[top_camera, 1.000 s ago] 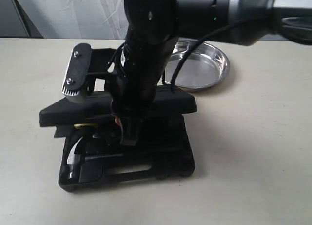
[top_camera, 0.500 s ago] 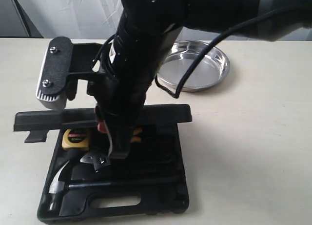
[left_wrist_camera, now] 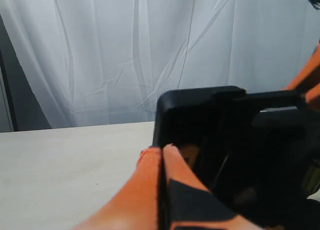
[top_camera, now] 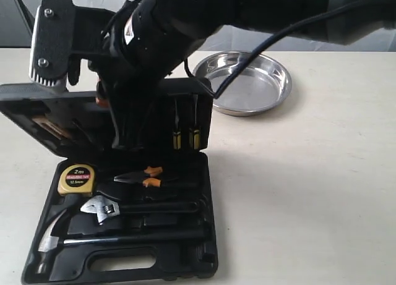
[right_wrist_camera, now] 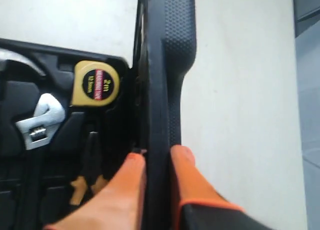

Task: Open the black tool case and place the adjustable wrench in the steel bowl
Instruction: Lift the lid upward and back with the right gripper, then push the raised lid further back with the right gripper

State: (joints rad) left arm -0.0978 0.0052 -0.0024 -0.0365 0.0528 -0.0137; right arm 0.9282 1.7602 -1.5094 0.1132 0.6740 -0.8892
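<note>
The black tool case (top_camera: 192,260) lies open near the front left, its lid (top_camera: 192,93) raised and leaning back. My right gripper (top_camera: 117,121) reaches in from the upper right and is shut on the lid's edge (right_wrist_camera: 158,155). The adjustable wrench (top_camera: 102,209) lies in the lower tray, silver head to the left, black handle to the right; its head (right_wrist_camera: 37,122) also shows in the right wrist view. The steel bowl (top_camera: 247,81) stands empty behind the case. My left gripper (left_wrist_camera: 162,149) is shut, empty, beside the lid's corner (left_wrist_camera: 200,98); the exterior view does not show it.
The tray also holds a yellow tape measure (top_camera: 77,177), orange-handled pliers (top_camera: 145,175) and a claw hammer (top_camera: 55,232). Screwdrivers (top_camera: 185,133) sit in the lid. The right arm's bulk hides the lid's upper middle. Bare table (top_camera: 309,192) stretches to the right.
The lid has swung from partly open to raised and leaning back, carried up and left by my right gripper. The tools in the tray have come into view.
</note>
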